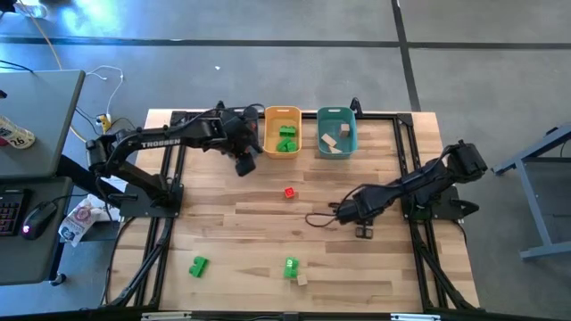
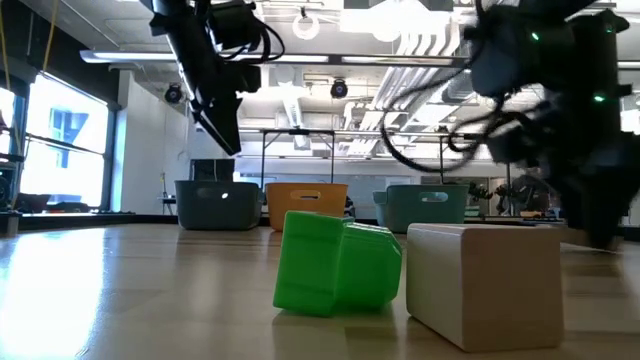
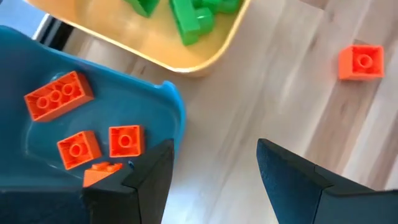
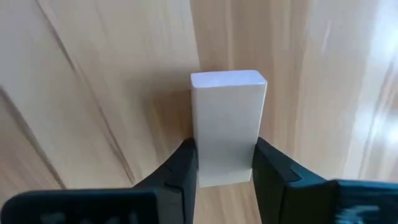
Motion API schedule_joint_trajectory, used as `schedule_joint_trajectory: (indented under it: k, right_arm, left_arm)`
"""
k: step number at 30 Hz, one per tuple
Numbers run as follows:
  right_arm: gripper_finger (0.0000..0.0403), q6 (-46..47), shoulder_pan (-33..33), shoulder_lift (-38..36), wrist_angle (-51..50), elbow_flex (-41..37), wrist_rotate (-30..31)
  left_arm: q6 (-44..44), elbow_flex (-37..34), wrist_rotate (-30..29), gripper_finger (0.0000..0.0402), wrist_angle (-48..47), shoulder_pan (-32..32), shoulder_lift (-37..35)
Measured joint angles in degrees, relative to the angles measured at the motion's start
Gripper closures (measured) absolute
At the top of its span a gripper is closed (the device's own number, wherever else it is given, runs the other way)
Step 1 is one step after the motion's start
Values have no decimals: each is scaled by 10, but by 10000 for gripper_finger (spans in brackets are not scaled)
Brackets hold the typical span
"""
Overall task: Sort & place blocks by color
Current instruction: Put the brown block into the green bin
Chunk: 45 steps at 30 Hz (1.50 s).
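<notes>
My right gripper (image 4: 225, 152) points down at the table's right middle (image 1: 363, 231) and is shut on a pale tan block (image 4: 228, 118). My left gripper (image 3: 214, 149) hangs open above the table beside the blue-grey bin (image 3: 93, 93), which holds several red-orange blocks (image 3: 59, 94). A lone red-orange block (image 1: 289, 192) lies on the table's middle. The orange-yellow bin (image 1: 283, 130) holds green blocks (image 1: 286, 138). The teal bin (image 1: 336, 132) holds tan blocks. Near the front edge lie two green blocks (image 1: 198, 265) (image 1: 291, 267) and a tan block (image 1: 302, 280). My right gripper pinches the tan block's two long sides (image 4: 198, 155) between its two fingers, near one end of the block. The fingers come from above, pointing down, and lie across the block. The block lies level; whether it is clear of the table I cannot tell.
The three bins stand in a row at the table's far edge. In the low view a green block (image 2: 335, 262) and a tan block (image 2: 490, 280) sit close to the camera. A desk with a mouse (image 1: 36, 218) stands to the left of the table.
</notes>
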Motion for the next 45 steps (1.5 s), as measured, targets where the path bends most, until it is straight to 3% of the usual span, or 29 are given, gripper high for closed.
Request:
schedule_joint_trajectory:
  k: [7,28,36,45]
  right_arm:
    - [313,-30,-25,0,64,52,86]
    - [313,-192,-229,0,107,210,303]
    - [313,-182,-320,2,114,226,302]
    - [313,-144,-406,51,120,225,191]
  left_arm:
    - [-2,0,1,188,-11,-46,0]
    - [-62,0,-1,188,-10,-171,0]
    - [-77,0,0,188,-10,-209,0]
    - [-86,0,0,188,-4,-246,0]
